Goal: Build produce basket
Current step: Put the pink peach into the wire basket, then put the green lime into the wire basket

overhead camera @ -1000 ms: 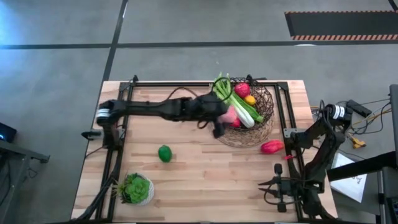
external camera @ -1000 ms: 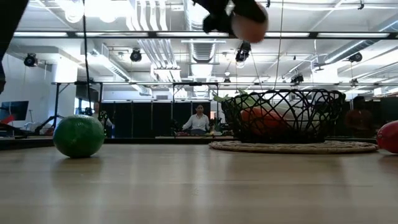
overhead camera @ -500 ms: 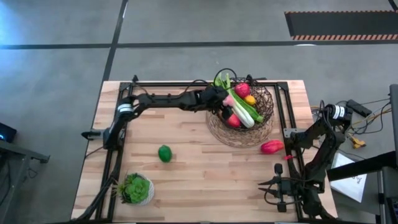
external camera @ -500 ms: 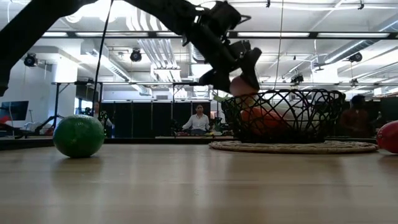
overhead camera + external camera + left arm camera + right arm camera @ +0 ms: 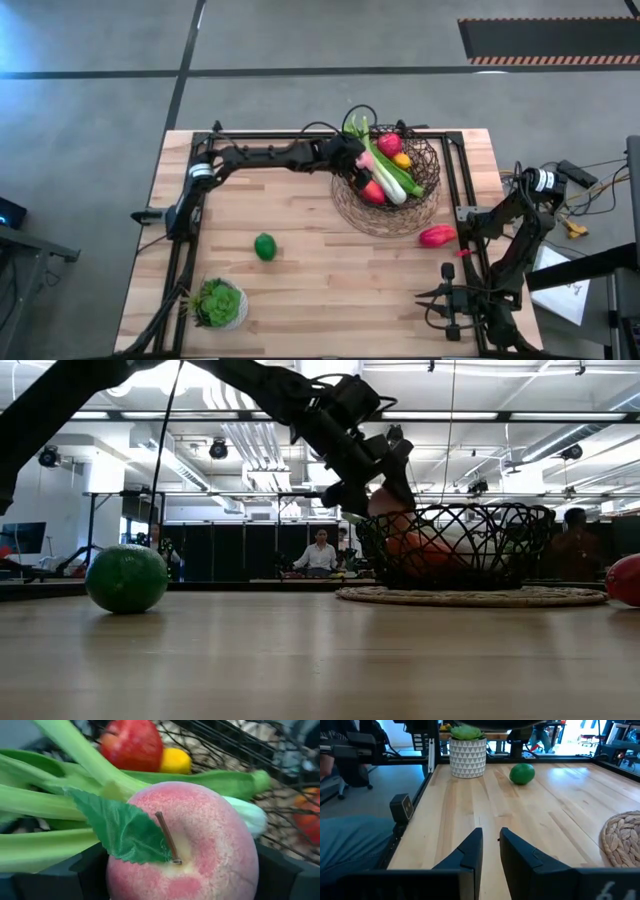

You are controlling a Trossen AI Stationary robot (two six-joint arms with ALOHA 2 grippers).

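Observation:
My left gripper (image 5: pixel 355 163) hangs over the left rim of the dark wire basket (image 5: pixel 430 170), opening around a pink fruit (image 5: pixel 200 835) with a green leaf and a brown stem. In the basket (image 5: pixel 470 545) lie green leafy stalks (image 5: pixel 388 170), a red piece (image 5: pixel 390 143), a yellow piece (image 5: pixel 402 158) and another red piece (image 5: pixel 372 192). A green lime (image 5: pixel 264 246) rests on the table's left half. A red piece (image 5: pixel 436 236) lies on the table beside the basket's near right side. My right gripper (image 5: pixel 490 840) is parked at the table's right edge, its fingers a narrow gap apart, holding nothing. My left gripper is opening its dark fingers at the pink fruit's two sides (image 5: pixel 125 875), with the stem and leaf facing the wrist camera. The fingers slant down from above and from the table's left. The fruit (image 5: pixel 388 500) sits at the finger ends, at the basket's rim; whether it touches the rim I cannot tell.
A spiky green plant in a white pot (image 5: pixel 219 303) stands near the table's near left corner. A round woven mat (image 5: pixel 470 596) lies under the basket. A black frame (image 5: pixel 455 180) runs along the table's sides. Bare wood lies between the lime and the basket.
My left gripper, now opening around the pink fruit, has swung from the basket's near left side toward the far edge and come down to the basket's left rim. In the last half second it has only shifted a little. The lime and the red piece have not moved.

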